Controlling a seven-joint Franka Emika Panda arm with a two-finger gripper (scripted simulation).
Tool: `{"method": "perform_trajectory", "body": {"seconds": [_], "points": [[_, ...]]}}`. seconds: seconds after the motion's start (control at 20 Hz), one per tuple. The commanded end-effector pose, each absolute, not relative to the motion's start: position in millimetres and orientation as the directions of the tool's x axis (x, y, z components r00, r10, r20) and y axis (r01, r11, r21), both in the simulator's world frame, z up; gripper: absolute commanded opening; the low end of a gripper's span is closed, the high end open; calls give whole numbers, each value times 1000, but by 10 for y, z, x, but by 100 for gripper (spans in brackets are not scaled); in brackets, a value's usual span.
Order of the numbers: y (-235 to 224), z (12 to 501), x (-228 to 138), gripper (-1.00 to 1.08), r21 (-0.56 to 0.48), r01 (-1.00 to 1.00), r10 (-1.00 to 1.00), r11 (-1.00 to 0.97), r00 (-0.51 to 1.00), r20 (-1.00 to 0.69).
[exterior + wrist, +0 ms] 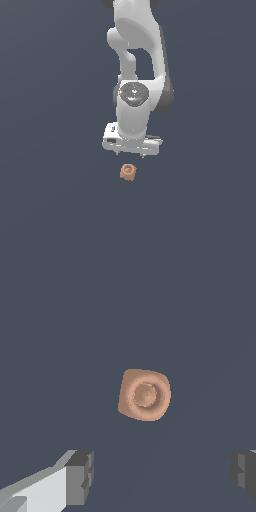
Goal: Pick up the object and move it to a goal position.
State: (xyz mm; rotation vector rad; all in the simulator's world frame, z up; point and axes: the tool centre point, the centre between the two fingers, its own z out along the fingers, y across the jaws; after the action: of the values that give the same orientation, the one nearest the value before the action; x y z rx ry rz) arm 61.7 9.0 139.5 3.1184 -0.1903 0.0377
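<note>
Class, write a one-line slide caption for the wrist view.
Wrist view: the open gripper hangs above the orange-tan block, its ringed hollow facing the camera, fingers apart and touching nothing.

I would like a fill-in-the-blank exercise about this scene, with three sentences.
1. The block has the colour ____.
2. The hollow on top of the block has a ____ shape.
3. The claw is ____, with the two fingers far apart and nothing between them.

Missing words: orange-tan; round; open
</note>
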Motion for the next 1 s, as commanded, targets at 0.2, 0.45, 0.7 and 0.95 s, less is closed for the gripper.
{"method": "perform_trajectory", "body": {"seconds": [0.2, 0.45, 0.7, 0.95], "points": [[44, 1103, 835, 100, 5, -225, -225, -974, 974, 10], [24, 963, 922, 100, 1, -270, -270, -963, 963, 3], [16, 903, 956, 100, 0, -289, -289, -957, 957, 0], [17, 868, 948, 100, 1, -286, -286, -958, 958, 0]]}}
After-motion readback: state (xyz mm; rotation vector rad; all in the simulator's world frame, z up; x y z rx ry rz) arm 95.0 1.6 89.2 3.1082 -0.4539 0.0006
